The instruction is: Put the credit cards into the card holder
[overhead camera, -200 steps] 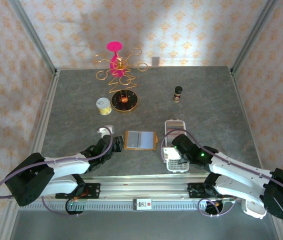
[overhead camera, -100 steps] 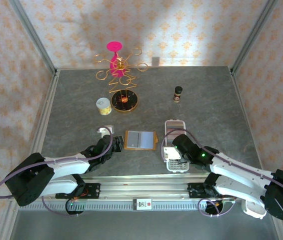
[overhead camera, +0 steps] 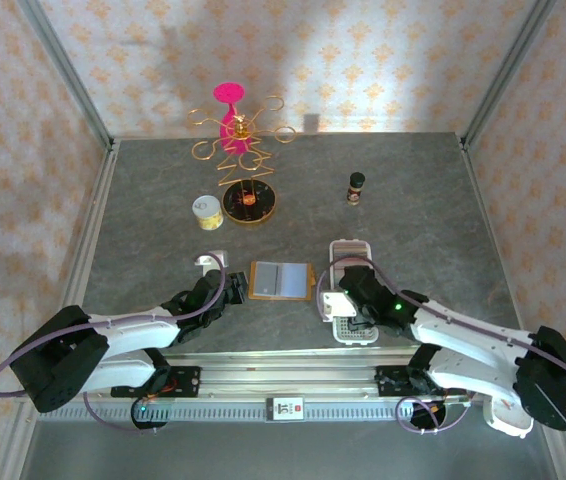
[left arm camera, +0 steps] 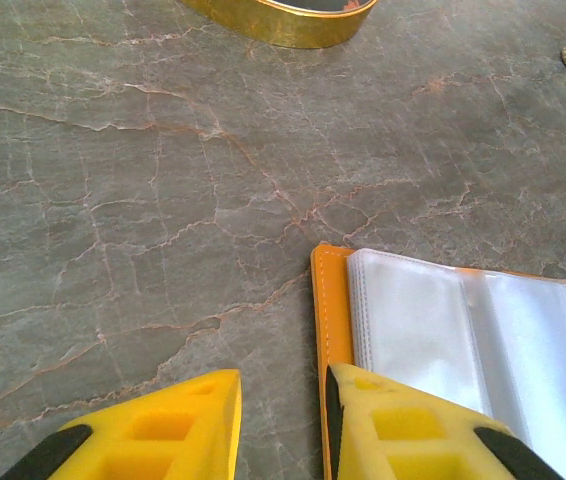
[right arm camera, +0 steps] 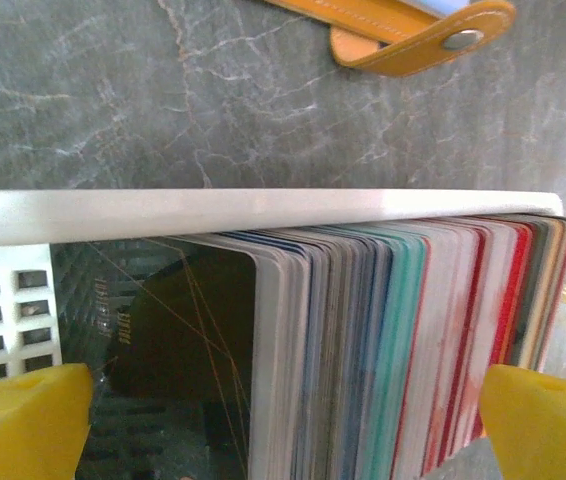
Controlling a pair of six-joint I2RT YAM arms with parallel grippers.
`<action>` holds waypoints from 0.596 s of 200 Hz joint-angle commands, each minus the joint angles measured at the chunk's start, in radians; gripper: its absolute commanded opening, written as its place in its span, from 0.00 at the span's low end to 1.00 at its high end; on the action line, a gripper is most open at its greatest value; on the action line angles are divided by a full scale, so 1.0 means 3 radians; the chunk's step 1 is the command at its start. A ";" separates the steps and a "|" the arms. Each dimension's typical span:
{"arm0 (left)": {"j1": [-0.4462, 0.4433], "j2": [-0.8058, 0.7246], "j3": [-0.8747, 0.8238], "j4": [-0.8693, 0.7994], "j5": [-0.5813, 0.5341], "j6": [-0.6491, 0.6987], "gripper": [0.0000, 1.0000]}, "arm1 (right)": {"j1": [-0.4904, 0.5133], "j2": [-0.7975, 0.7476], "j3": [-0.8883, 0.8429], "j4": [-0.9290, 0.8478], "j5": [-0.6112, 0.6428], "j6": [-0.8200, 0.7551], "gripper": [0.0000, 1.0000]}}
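Note:
The card holder (overhead camera: 281,280) lies open on the table, orange with clear inner pockets (left arm camera: 463,340). My left gripper (overhead camera: 230,294) is at its left edge, open by a narrow gap (left arm camera: 281,425) with bare table between the fingers; the right fingertip (left arm camera: 393,420) rests on the orange border. Many credit cards (right arm camera: 393,350) stand on edge, packed in the white slotted tray (right arm camera: 263,214), with a dark card (right arm camera: 183,340) at the left end. My right gripper (overhead camera: 348,300) hangs over them, open wide (right arm camera: 283,430), one yellow finger on each side of the stack. The holder's closing tab (right arm camera: 418,42) lies left of the tray.
At the back stand a gold wire rack with a pink vase behind it, a gold-rimmed dish (overhead camera: 250,203), a small yellow tin (overhead camera: 205,211) and a dark little bottle (overhead camera: 356,186). A small white part of my left wrist shows left of the holder.
My right gripper has opened from a narrow gap to wide and shifted slightly left over the tray. The left arm and the card holder have not moved.

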 commanded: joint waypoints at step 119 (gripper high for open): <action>0.0010 0.0007 0.0007 0.0094 0.0007 -0.0028 0.30 | -0.0010 -0.0145 0.0087 -0.0079 0.0102 0.0047 0.50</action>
